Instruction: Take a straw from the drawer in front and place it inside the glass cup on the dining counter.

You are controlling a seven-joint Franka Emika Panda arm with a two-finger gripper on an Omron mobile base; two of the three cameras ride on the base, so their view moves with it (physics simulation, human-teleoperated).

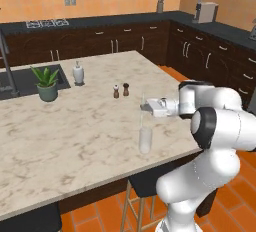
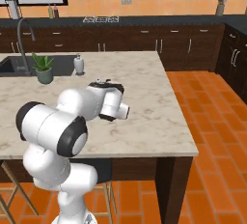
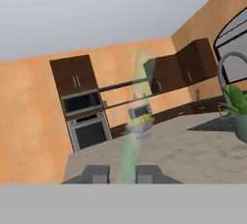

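**Gripper over the glass cup at the near edge of the dining counter**

Nearest the cameras, the white arm reaches forward over the dining counter (image 1: 75, 131), a beige, marble-veined slab on a dark base with stools tucked beneath its near edge. The gripper (image 1: 145, 107) points sideways along the counter, directly above the glass cup (image 1: 145, 139), which stands upright close to the near edge. The jaws are almost fully closed on the straw (image 1: 142, 110), a thin pale line that runs down from the fingers toward the cup. In the hand view the straw (image 3: 133, 136) rises between the two finger tips as a blurred, greenish streak.

Further along the counter stand two small dark shakers (image 1: 121, 90), side by side. Beyond them are a white pump bottle (image 1: 78, 73) and a potted plant (image 1: 46, 83), both beside a sink (image 1: 20, 83) set into the slab, with its curved faucet (image 2: 26, 32).

At the back, a black stone counter (image 1: 115, 20) runs over dark brown cabinets along orange walls, with a cooktop (image 1: 47, 23) set in it. The floor is orange tile (image 2: 212, 121). The hand view shows a fruit bowl (image 3: 140, 124) on the counter and a built-in oven (image 3: 89, 131) against the far wall.
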